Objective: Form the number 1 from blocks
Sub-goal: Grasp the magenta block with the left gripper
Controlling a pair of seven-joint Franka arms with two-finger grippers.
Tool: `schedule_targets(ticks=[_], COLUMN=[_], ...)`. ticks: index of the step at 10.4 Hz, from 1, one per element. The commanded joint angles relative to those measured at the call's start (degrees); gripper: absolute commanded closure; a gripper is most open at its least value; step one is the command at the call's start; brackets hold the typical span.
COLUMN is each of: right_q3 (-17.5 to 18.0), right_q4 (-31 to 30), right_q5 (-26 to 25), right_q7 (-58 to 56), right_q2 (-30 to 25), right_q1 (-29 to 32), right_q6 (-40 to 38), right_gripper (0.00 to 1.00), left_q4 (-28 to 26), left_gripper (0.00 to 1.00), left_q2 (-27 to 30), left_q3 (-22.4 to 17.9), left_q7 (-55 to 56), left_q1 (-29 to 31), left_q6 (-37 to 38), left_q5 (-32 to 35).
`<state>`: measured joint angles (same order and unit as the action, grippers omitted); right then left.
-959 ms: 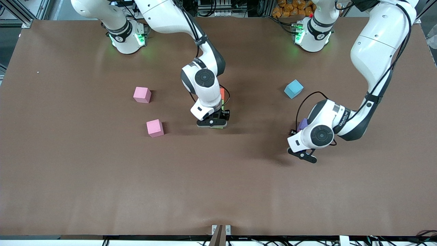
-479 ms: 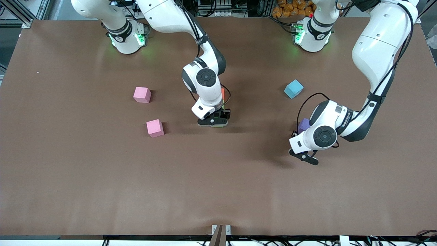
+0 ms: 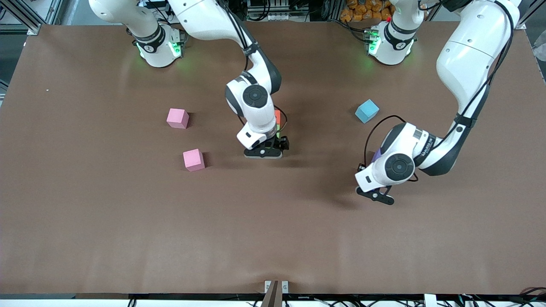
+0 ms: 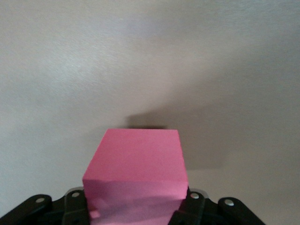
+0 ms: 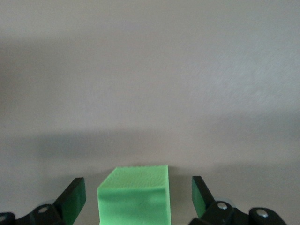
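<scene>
White lettering runs along the left arm's wrist in the front view, too small to read; no other writing shows. The table (image 3: 128, 234) is covered in a matte brown sheet with faint creases, and green lights glow at both bases along the top of the frame, where metal framing, cables and a heap of orange things fill the room's edge. The right gripper (image 3: 264, 152) is low at the centre of the frame. Only the right wrist view shows that its fingers (image 5: 75, 199) are spread, with a green block (image 5: 133, 194) on the table between them and a gap on each side. In the front view the arm hides that block, and a sliver of the orange block (image 3: 277, 115) peeks out just above the gripper. The left gripper (image 3: 375, 195) is over the table toward the left arm's end, pinching a pink block (image 3: 376, 156), which the front view doesn't show. The left wrist view shows this block (image 4: 136, 173) whole and pink-toned, clamped between the pads. The sky-blue block (image 3: 367, 111) lies above it in the frame. Two pink blocks (image 3: 177, 118) (image 3: 193, 160) sit toward the right arm's end, apart from each other.
</scene>
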<state>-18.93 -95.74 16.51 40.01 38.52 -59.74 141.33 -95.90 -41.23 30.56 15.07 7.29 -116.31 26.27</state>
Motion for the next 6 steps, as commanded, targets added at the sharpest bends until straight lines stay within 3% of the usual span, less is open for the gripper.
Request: schedule_targets(ticks=[1,3,6], right_q3=[2.74,6.61,8.29], right_q4=[-7.77,-12.42,-14.82], right_q5=[-1.57,-3.22,-10.68], right_q7=[0.42,0.33,0.15], right_q2=[-10.97,-17.75,-23.3], right_q1=[7.49,17.68,29.11], right_q6=[-0.53,-0.62,-5.69], right_gripper=[0.0,0.0,0.0], left_q4=[-1.56,-4.8,-7.8], left_gripper=[1.0,1.0,1.0], left_q2=[2.55,4.31,3.7], left_q3=[4.83,10.36,22.05], left_q7=[6.52,17.91,35.77], left_q1=[0.53,0.01,-0.43], left_q6=[5.71,6.1,6.1], left_q5=[-0.77,-4.9,-5.78])
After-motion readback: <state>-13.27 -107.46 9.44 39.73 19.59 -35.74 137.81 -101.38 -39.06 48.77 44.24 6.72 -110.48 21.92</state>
